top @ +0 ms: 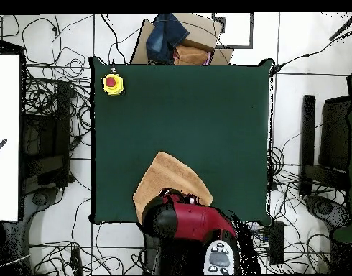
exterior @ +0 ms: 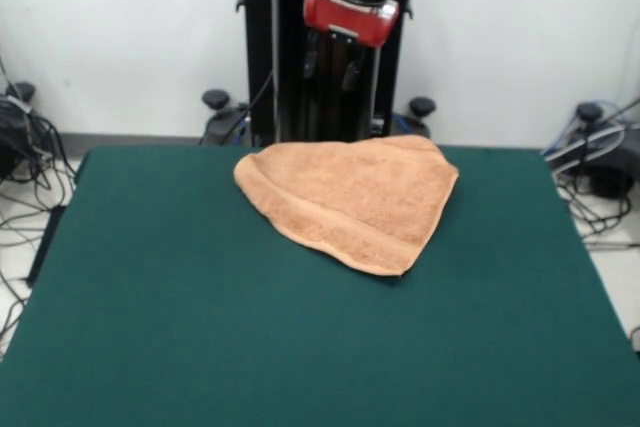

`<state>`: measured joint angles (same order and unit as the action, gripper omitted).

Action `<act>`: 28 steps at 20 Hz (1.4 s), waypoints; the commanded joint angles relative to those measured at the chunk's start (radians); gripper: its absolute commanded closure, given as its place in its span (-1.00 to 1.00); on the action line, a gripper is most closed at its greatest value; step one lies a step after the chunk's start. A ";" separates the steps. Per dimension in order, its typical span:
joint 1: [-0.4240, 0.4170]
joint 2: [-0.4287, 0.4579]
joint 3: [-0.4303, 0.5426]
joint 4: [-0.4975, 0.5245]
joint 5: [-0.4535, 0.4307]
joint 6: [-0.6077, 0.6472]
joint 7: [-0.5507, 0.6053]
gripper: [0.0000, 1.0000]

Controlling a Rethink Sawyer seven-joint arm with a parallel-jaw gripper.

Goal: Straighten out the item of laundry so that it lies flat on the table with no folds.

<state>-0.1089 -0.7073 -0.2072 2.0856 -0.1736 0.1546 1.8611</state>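
The towel (exterior: 350, 199) sits folded into a rough triangle at upper centre of the green table (exterior: 200, 327), its point trailing lower right, and directly above its top edge hangs the gripper (exterior: 330, 65), fingers parted, holding nothing.

Nubby terry-cloth towel (exterior: 350, 202) on the table (exterior: 200, 327) topped with matt, felt-like green fabric.

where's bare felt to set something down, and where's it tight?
Bare: all the table in front of the towel to the near edge, plus strips on both sides of it. Overhead, only the yellow box with a red button takes one far corner. Tight: the pedestal edge, where the hand hangs above the towel.
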 commanded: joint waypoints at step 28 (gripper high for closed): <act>0.026 -0.115 0.133 0.065 -0.127 0.065 0.145 -1.00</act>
<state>-0.1119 -0.9082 -0.0437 2.1270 -0.2458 0.2892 1.8611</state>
